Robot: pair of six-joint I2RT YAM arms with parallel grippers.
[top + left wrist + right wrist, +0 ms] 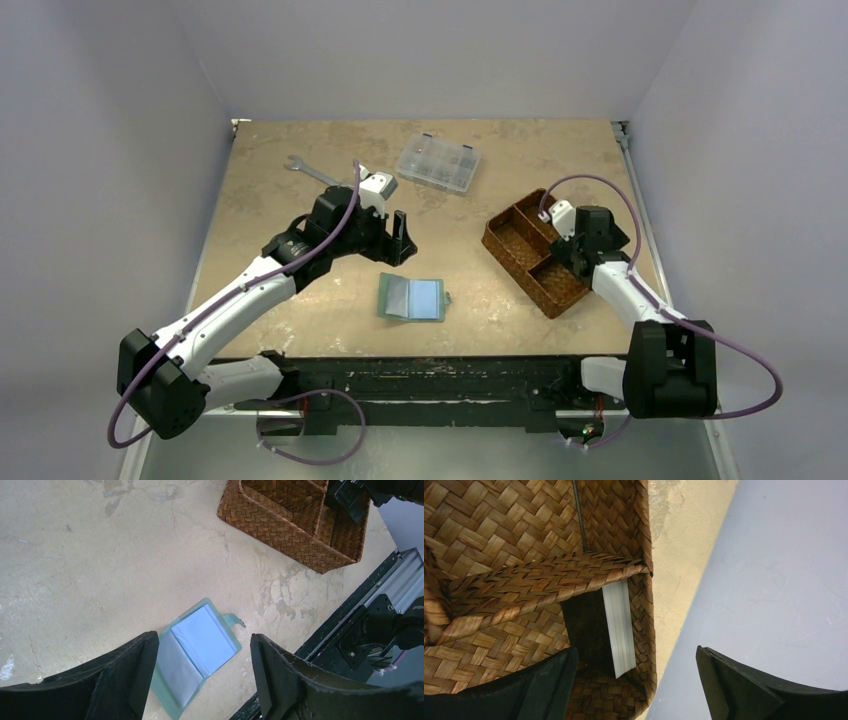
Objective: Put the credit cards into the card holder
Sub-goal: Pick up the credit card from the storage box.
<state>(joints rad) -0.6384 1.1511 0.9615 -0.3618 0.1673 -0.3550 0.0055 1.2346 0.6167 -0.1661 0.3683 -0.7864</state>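
The card holder [411, 297] lies open and flat on the table, sage-green with pale blue clear pockets facing up. My left gripper [392, 240] hovers open just behind it, and in the left wrist view the card holder [200, 650] shows between the spread fingers of that gripper [202, 640]. A stack of whitish credit cards [619, 630] stands on edge in a corner compartment of the brown woven basket [524, 580]. My right gripper [635, 652] is open above that corner and holds nothing. In the top view the right gripper [572, 248] covers the cards.
The basket [548, 300] sits at the right of the table, close to the right edge and the grey wall [774, 580]. A clear plastic compartment box [437, 163] and a wrench [308, 172] lie at the back.
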